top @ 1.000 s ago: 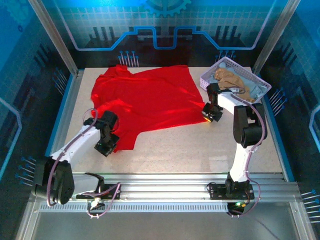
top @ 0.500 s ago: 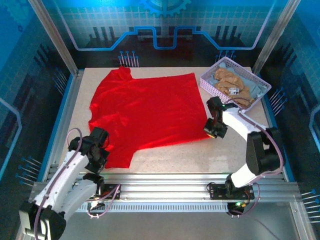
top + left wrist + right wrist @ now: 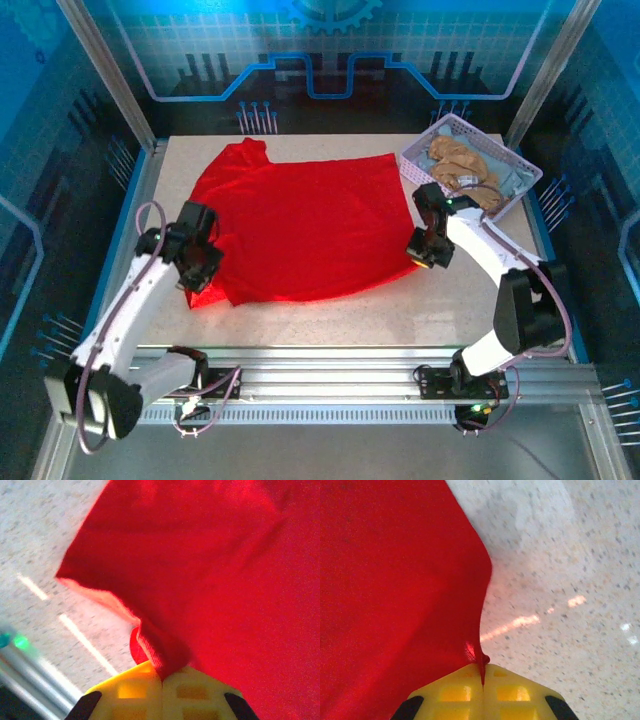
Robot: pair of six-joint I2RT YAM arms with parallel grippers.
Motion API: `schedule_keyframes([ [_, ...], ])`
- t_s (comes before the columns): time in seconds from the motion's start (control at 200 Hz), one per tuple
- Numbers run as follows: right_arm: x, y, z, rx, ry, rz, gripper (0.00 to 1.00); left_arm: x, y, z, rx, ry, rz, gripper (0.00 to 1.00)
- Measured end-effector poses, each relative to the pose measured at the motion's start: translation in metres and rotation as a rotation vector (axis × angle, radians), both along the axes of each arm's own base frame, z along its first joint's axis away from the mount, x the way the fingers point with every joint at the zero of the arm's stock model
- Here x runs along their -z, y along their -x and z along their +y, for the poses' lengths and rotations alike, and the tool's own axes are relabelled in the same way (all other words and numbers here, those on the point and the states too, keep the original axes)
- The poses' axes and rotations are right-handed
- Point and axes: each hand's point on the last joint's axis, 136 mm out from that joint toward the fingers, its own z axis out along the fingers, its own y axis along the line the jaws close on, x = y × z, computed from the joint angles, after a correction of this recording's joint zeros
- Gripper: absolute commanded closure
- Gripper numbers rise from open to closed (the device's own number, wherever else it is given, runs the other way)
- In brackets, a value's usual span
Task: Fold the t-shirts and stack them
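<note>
A large bright red t-shirt [image 3: 300, 225] lies spread across the middle of the table. My left gripper [image 3: 198, 283] is shut on its near left corner, a folded hem [image 3: 155, 655] pinched between the yellow fingers [image 3: 125, 690]. At the right side my right gripper [image 3: 425, 252] is shut on the shirt's near right corner [image 3: 481, 662]. A tan tee [image 3: 462, 160] and a pale blue-grey tee [image 3: 508, 178] lie bunched in the basket. No bear print is visible on the red cloth.
The lavender lattice basket [image 3: 420, 152] stands at the back right corner, just behind my right arm. Bare speckled tabletop [image 3: 400, 310] runs along the front. Metal rails [image 3: 330, 380] border the near edge.
My left gripper has swung forward from the near left edge onto the table, carrying the shirt's corner. The shirt shifted slightly toward the front and right. My right gripper moved slightly toward the front.
</note>
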Motion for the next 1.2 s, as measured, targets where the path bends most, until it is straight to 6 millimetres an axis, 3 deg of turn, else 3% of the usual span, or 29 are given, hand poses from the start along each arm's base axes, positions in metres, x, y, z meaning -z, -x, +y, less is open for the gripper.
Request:
schedule_keyframes([
  [0.23, -0.012, -0.048, -0.001, 0.014, -0.006, -0.027, 1.00, -0.008, -0.061, 0.017, 0.027, -0.029, -0.007, 1.00],
  [0.325, -0.015, -0.072, 0.001, 0.009, -0.010, -0.050, 1.00, -0.008, -0.078, 0.024, 0.041, -0.041, -0.013, 1.00],
  [0.495, -0.008, -0.097, 0.002, 0.008, -0.011, -0.044, 1.00, -0.012, -0.108, 0.035, 0.084, -0.069, -0.035, 1.00],
  [0.665, 0.001, -0.114, 0.004, 0.002, -0.009, -0.032, 1.00, -0.012, -0.139, 0.039, 0.136, -0.094, -0.054, 1.00],
  [1.2, 0.003, -0.150, 0.007, -0.009, -0.006, -0.053, 1.00, -0.009, -0.192, 0.053, 0.271, -0.153, -0.060, 1.00],
])
